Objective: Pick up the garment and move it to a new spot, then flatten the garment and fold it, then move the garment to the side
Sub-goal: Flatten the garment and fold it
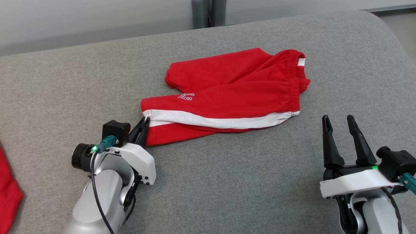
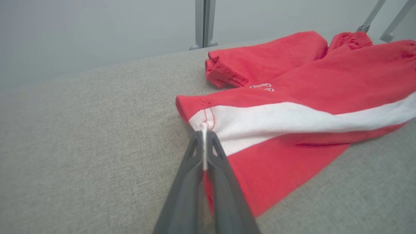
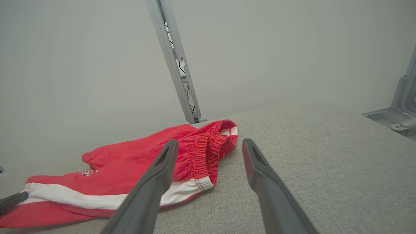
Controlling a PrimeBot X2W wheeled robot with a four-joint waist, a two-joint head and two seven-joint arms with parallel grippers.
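Observation:
The garment (image 1: 227, 94) is a pair of red shorts with a white side stripe, lying folded lengthwise on the grey padded surface, waistband to the right. My left gripper (image 1: 144, 125) is shut on the white hem at the leg's left end; the left wrist view shows the garment (image 2: 292, 107) with a thin fold of white cloth pinched between the tips of the left gripper (image 2: 204, 138). My right gripper (image 1: 339, 125) stands open near the front right, a little right of and below the waistband. In the right wrist view the garment (image 3: 136, 169) lies ahead to the left of the open right gripper (image 3: 209, 146).
Another piece of red cloth (image 1: 8, 191) lies at the left edge of the head view. The grey padded surface (image 1: 227, 182) stretches wide, with a pale wall and a metal post (image 1: 203, 13) behind it. The surface's right edge curves away at the upper right.

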